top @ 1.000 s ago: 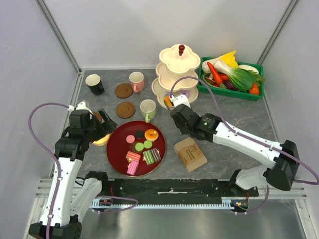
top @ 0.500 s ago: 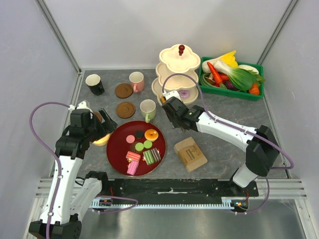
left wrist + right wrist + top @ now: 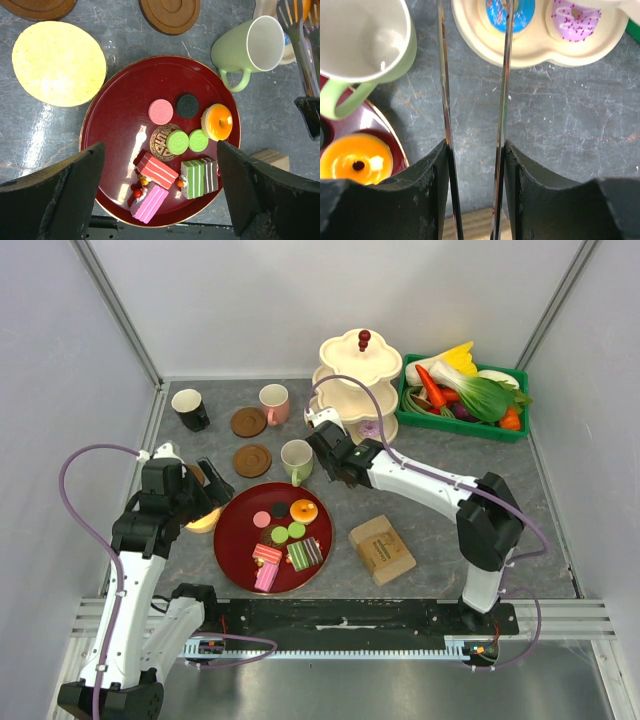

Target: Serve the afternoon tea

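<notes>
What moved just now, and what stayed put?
The right arm swung left, from the cake stand toward the green mug, its fingers still holding tongs. The left arm, tray and pastries stayed put.

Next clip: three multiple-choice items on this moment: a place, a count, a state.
1. Where is the pale-green mug? A on the red tray; B on the table beside it; C held aloft.
2. How many green macarons lie on the tray? A one; B four; C two.
3. The left gripper is: A open and empty; B shut on something; C out of view.
B: it stands on grey tabletop. C: a pair lies side by side. A: its fingers spread wide, gripping nothing.
</notes>
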### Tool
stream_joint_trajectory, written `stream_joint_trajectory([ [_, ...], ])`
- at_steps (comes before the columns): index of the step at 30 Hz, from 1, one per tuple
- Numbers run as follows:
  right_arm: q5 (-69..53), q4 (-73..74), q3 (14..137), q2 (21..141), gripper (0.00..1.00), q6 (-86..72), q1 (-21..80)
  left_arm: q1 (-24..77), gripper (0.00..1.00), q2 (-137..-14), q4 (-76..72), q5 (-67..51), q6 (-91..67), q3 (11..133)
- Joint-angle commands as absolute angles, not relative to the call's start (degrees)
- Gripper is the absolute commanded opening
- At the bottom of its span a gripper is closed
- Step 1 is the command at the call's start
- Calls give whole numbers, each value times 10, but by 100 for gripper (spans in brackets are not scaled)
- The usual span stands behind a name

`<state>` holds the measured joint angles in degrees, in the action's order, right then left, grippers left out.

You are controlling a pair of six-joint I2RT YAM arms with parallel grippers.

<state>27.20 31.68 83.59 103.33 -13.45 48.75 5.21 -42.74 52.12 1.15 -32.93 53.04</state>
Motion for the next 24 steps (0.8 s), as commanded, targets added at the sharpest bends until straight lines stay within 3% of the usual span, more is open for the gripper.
stream_joint_trajectory([
  [1, 321, 281, 897, 1069, 50, -124, 480, 51, 98, -421, 504, 19, -305, 535],
  [24, 344, 274, 1020, 1208, 52, -102, 448, 52, 98, -410, 503, 22, -301, 531],
])
